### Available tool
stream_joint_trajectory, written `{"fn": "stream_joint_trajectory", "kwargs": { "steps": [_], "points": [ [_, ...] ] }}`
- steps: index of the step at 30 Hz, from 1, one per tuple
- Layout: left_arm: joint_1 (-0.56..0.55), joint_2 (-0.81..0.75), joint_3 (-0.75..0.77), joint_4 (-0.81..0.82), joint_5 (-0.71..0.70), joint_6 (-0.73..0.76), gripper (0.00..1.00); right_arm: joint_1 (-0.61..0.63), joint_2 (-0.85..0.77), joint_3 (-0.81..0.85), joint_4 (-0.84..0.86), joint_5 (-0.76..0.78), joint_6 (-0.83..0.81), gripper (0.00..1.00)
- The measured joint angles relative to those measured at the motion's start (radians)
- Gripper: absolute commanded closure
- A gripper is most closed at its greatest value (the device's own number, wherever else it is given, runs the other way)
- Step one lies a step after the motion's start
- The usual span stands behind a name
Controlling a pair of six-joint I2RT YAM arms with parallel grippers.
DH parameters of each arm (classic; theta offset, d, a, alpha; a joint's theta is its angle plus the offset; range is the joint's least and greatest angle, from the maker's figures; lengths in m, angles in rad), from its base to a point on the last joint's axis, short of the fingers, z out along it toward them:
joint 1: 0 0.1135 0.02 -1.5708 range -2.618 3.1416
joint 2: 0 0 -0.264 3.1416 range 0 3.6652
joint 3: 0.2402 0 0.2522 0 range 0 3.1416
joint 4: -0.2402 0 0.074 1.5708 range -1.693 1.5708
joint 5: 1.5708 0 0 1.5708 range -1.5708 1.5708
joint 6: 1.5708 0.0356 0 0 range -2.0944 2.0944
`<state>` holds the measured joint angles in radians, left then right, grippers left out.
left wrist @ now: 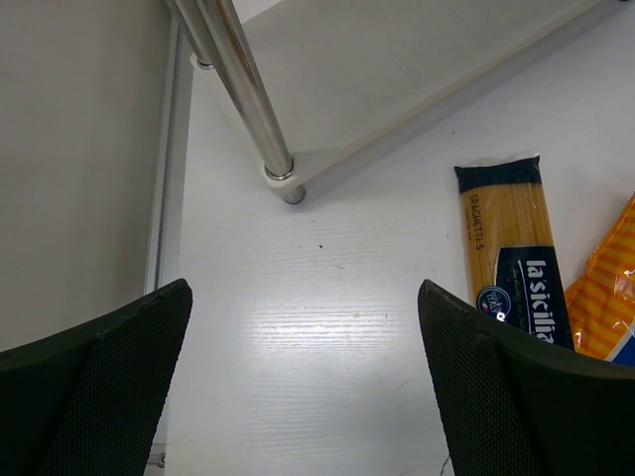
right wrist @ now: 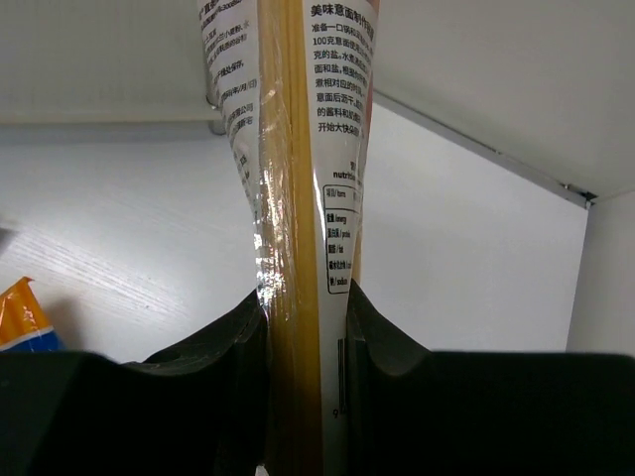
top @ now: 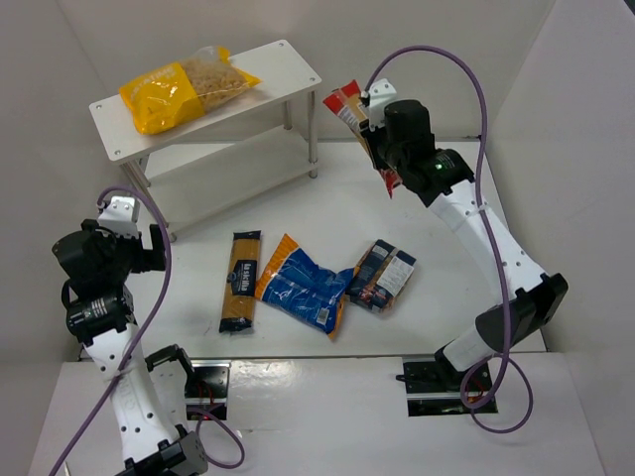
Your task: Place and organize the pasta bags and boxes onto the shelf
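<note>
While the right claw (right wrist: 306,322) pinches the red spaghetti bag (right wrist: 298,149), lifted off the table just right of the shelf (top: 288,64), the left claw (left wrist: 305,297) hangs open well above the table beside a shelf leg (left wrist: 238,89). Yellow strands show through the red bag's clear film. The macaroni bag (top: 184,87) lies on the top board. On the white table (top: 417,213) lie the black spaghetti pack (top: 240,281), the blue bag (top: 305,286) and the navy pack (top: 382,276), the last two touching. White panels (top: 575,119) wall the table.
</note>
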<state>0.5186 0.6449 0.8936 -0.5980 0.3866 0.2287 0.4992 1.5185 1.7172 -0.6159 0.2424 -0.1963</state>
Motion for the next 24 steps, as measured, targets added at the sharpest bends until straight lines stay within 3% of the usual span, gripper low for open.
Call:
{"fn": "stream_joint_trajectory", "kwargs": {
  "steps": [8, 15, 18, 24],
  "points": [
    [0.003, 0.0, 0.0, 0.0, 0.003, 0.0, 0.0, -0.002, 0.075, 0.206, -0.035, -0.042, -0.011, 1.0],
    [0.021, 0.0, 0.0, 0.0, 0.013, 0.001, 0.0, -0.002, 0.21, 0.516, -0.09, -0.167, -0.012, 1.0],
    [0.027, -0.003, 0.0, 0.0, 0.02, 0.002, 0.0, -0.003, 0.304, 0.703, -0.144, -0.236, -0.008, 1.0],
    [0.036, -0.016, -0.011, -0.002, 0.032, 0.003, 0.0, -0.016, 0.601, 1.248, -0.293, -0.367, 0.024, 1.0]
  ]
}}
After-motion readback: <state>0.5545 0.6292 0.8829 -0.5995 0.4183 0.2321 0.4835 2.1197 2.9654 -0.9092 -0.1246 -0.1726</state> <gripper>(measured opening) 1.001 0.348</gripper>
